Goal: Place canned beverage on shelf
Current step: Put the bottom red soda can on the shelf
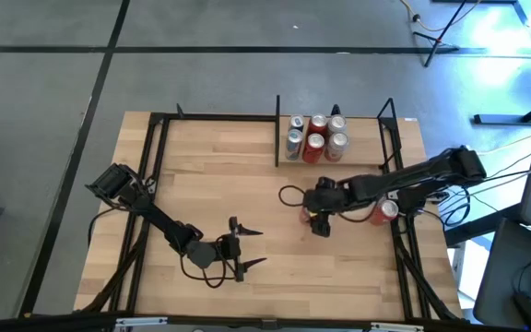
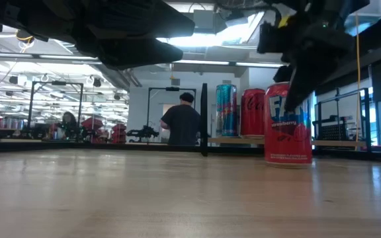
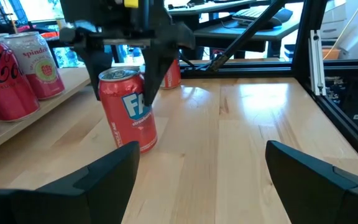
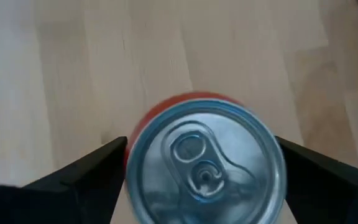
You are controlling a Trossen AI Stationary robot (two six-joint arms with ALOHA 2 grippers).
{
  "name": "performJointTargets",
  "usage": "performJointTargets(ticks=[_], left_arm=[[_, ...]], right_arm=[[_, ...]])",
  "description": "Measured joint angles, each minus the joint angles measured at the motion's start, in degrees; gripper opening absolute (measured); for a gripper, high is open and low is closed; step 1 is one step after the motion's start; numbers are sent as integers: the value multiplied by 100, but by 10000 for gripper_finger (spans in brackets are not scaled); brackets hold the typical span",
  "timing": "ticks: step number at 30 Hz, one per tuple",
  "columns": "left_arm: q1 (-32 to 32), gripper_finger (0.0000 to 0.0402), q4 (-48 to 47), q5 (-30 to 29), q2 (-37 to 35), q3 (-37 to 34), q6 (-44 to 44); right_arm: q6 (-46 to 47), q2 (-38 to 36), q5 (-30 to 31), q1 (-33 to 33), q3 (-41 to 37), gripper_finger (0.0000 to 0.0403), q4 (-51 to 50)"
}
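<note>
Risk: we have the right claw (image 1: 319, 221) straddling the red can (image 3: 128, 116) from above, fingers spread either side, not yet clamped. If we close off-centre, the can may tip or skid on the table (image 1: 210, 175). Can: upright, red w/ white lettering, silver top, directly under the claw. The shelf (image 1: 335, 164), w/ six cans, lies beyond it. Left claw (image 1: 238, 249) waits open, well apart.

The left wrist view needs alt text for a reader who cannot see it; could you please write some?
A red Fanta can stands upright on the wooden table, with the right gripper open around its top from above. Beside it, a Coca-Cola can and a Spindrift can stand on the shelf.
</note>
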Motion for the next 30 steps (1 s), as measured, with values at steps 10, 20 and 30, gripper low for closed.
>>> performJointTargets(ticks=[10, 20, 30], left_arm=[[2, 331, -39, -13, 0, 0, 0], [-20, 331, -43, -4, 0, 0, 0], [-22, 331, -43, 2, 0, 0, 0]], right_arm=[[-81, 148, 46, 2, 0, 298, -9], [15, -680, -44, 2, -7, 268, -397], [825, -2613, 1216, -202, 614, 268, -3102]])
